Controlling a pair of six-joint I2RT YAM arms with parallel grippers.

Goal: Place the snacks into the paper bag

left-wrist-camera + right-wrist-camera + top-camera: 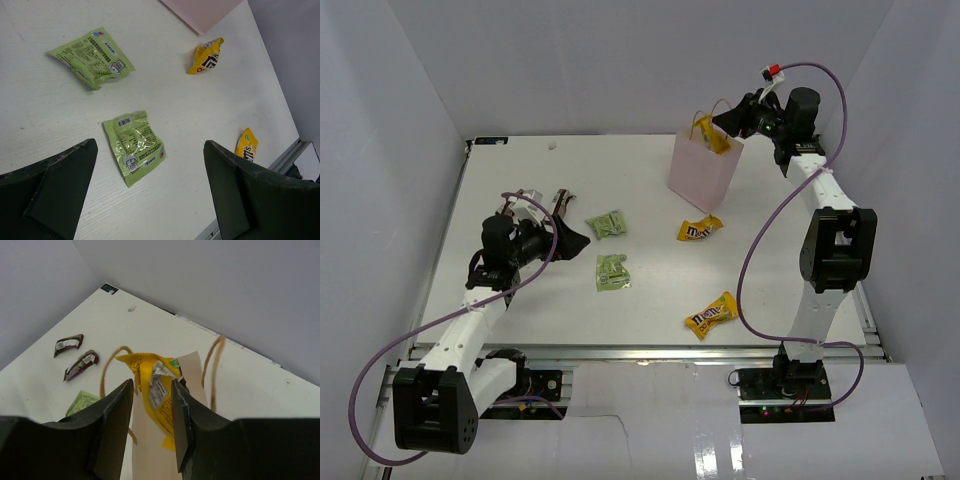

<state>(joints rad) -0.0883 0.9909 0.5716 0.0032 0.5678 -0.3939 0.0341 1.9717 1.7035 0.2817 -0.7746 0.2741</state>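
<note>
A pale pink upright paper gift bag (pixel 700 170) with thin tan cord loops stands just under the right gripper (pixel 151 385). A bright yellow crinkled candy packet (pixel 145 365) is coming free of its opening jaws, over the bag's open top.

One flat light green pouch (pixel 132 150) lies below the gap of the spread left gripper (pixel 149 145). A second green pouch (pixel 93 57) lies farther ahead.

Beyond the left jaws sit a yellow packet (pixel 206 56) and another yellow packet (pixel 246 145). A dark brown white-ended bar (pixel 68 343) and its twin bar (pixel 81 364) lie close beside the left jaws.

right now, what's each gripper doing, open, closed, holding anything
Left gripper: open, holding nothing.
Right gripper: opening, releasing a yellow candy bag above the paper bag.
</note>
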